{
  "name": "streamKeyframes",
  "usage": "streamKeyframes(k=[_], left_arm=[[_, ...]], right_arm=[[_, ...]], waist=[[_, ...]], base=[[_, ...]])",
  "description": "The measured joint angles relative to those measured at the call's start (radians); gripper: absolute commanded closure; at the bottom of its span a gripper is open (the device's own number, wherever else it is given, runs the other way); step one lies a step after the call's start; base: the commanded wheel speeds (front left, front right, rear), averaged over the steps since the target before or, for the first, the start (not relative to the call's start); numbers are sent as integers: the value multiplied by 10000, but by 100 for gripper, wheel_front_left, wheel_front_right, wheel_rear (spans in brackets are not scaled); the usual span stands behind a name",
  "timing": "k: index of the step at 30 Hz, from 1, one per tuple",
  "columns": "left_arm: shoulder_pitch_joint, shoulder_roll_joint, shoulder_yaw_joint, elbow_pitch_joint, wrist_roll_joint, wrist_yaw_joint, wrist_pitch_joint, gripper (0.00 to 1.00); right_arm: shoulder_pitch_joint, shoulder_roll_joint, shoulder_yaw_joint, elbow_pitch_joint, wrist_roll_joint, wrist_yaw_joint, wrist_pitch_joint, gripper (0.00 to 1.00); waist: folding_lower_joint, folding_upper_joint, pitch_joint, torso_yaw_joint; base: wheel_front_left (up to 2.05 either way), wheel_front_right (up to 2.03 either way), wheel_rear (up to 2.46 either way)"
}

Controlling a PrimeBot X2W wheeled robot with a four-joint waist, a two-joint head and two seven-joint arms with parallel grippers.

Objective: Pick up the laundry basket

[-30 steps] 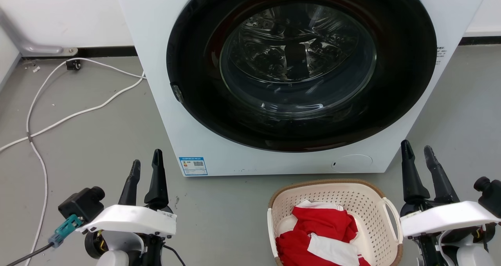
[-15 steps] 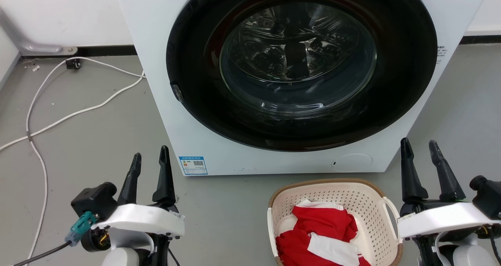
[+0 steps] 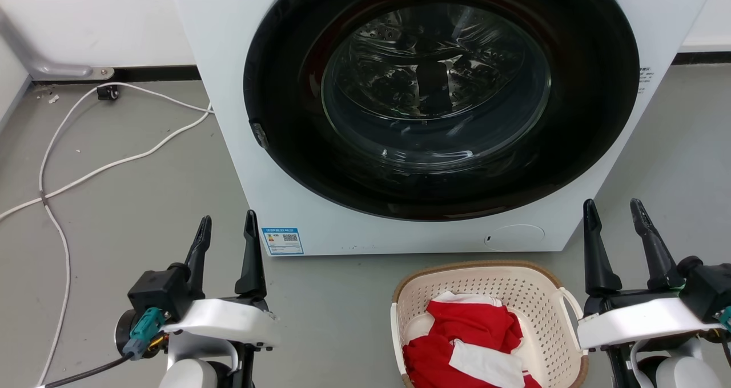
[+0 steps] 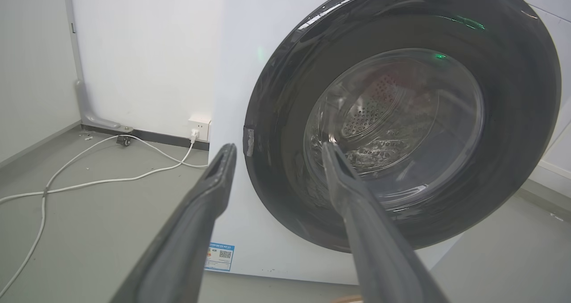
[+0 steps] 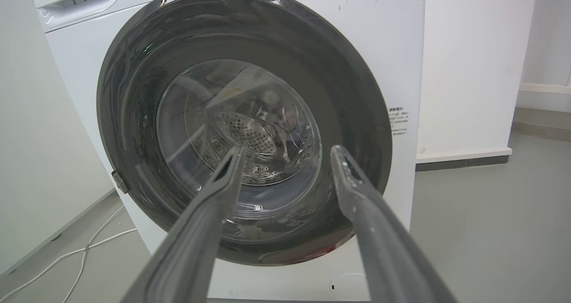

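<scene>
**Both pincers open, basket on the floor by the washer**

The laundry basket (image 3: pixel 517 290) sits on the grey floor (image 3: pixel 320 308) just in front of the washer (image 3: pixel 223 62), below the right part of its round dark door (image 3: pixel 582 119). A red and white cloth (image 3: pixel 465 334) lies crumpled inside it.

The right pincer (image 3: pixel 612 206) stands just to the right of the basket, its two dark fingers spread apart with nothing between them; the fingers are clear of the rim and the side handle (image 3: pixel 573 311). The left pincer (image 3: pixel 227 221) is well apart from the basket, on the far side of the bare floor, and it too is spread open and holds nothing. In both wrist views the fingers point toward the washer door. A white cable (image 3: pixel 114 164) trails over the floor to the left of the washer.
</scene>
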Motion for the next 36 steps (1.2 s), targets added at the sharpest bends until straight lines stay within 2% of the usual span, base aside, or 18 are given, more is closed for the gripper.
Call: streamKeyframes(k=[20, 36], left_arm=[[-21, 84, -278, 40, 1626, 341, -405, 0], [-2, 0, -240, 345, 2871, 351, -736, 0]], right_arm=[[166, -6, 2, -88, -938, 2, -431, 0], [302, -13, 61, 205, -1168, 2, -744, 0]], waist=[[0, 0, -85, -25], [0, 0, -81, -36]], base=[[0, 0, 0], [0, 0, 0]])
